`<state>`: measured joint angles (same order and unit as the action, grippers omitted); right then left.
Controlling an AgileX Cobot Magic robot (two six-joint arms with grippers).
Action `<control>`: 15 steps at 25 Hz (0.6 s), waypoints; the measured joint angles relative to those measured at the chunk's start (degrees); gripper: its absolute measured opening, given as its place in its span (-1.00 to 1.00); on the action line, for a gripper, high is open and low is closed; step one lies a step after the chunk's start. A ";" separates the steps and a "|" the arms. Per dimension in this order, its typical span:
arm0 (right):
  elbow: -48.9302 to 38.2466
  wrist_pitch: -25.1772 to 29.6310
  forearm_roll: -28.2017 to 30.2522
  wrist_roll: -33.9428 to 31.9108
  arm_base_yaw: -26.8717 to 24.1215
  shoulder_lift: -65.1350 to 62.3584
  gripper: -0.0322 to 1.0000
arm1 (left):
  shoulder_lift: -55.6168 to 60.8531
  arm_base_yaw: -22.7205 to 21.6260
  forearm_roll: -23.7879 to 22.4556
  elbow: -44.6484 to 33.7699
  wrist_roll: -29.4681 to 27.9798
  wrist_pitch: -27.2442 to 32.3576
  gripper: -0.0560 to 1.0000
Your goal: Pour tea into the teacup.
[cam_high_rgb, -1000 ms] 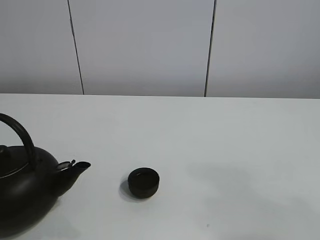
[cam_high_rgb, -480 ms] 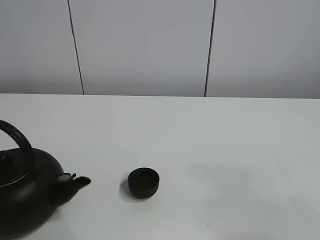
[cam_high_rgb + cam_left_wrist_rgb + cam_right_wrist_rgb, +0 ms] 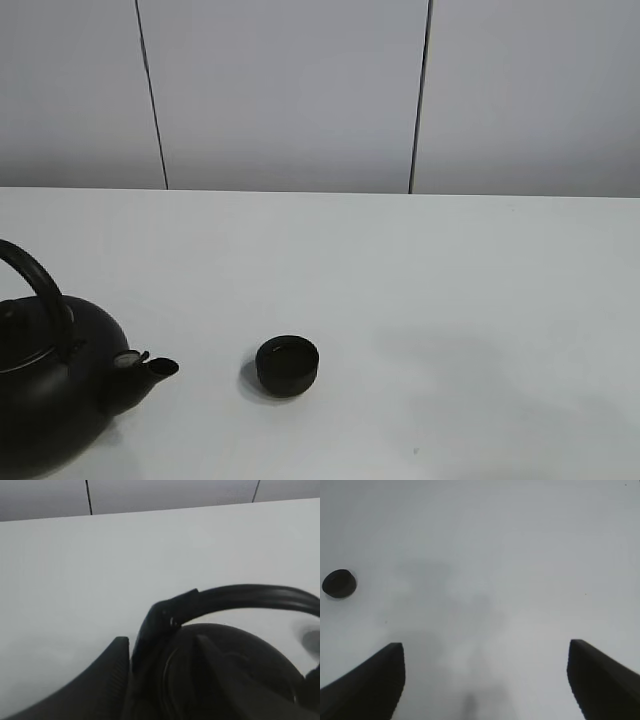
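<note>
The small black teacup (image 3: 287, 365) stands upright on the white table, right of the kettle's spout (image 3: 155, 367) and apart from it. The big black kettle (image 3: 50, 395) with its arched handle is at the near left edge. In the left wrist view my left gripper (image 3: 157, 647) is part open at the kettle's handle (image 3: 240, 597) near its base, above the lid. My right gripper (image 3: 485, 677) is open and empty over bare table, with the teacup (image 3: 339, 583) far off to one side. Neither gripper shows in the exterior view.
The white table (image 3: 450, 300) runs back to a grey panelled wall (image 3: 290, 90). Faint shadows of the arms lie on the table right of the teacup. Nothing else stands on it.
The kettle has shifted a little down in the exterior view, and its spout is about as far from the teacup as before. The teacup has not moved.
</note>
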<state>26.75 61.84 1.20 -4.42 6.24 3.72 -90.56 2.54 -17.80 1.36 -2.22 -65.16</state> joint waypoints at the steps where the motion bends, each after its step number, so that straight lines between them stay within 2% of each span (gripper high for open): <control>1: 0.00 0.00 0.00 0.00 0.00 0.00 0.24 | 0.00 0.00 0.01 -0.47 0.00 0.00 -0.33; 15: 0.00 0.00 0.00 0.00 0.00 0.00 0.24 | 0.00 0.00 1.51 -1.53 -1.71 -0.22 -0.33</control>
<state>26.75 61.84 1.20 -4.42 6.24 3.72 -90.56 2.54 -16.29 -0.17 -3.93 -65.38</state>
